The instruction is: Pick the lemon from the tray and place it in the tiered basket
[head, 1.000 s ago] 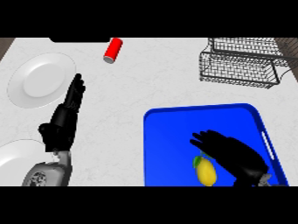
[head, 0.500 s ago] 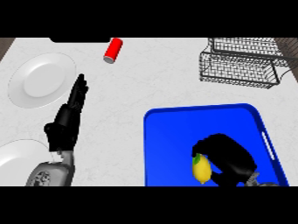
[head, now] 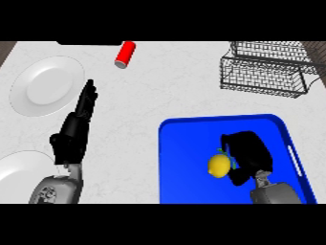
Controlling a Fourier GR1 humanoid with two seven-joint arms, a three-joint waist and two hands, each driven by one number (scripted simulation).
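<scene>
the lemon [head: 220,165] is lying on the blue tray [head: 186,143], just left of its centre, and as far as i can tell it is not yet lifted. the right robot hand [head: 248,152] is curling round it from the right, fingers arching over the top and the thumb tucking in below, so it is grasping the lemon. most of the contact is hiding behind the hand's dark bulk.

the grasp seems to be covering only one side of the fruit. the lemon's left face is showing bare, so on the lift it could be rolling out that way and back onto the tray. the tiered basket [head: 264,72] is standing at the counter's [head: 165,91] far right, beyond the tray's far rim. its wire edges and stacked tiers are making a tight target, and a low approach could be catching knuckles or lemon on the wire.

elsewhere, a red can [head: 125,54] is lying near the far edge and two white plates [head: 49,86] are sitting at the left. the left robot hand [head: 73,134] is resting released between them, fingers straight. all are well apart from the route.
</scene>
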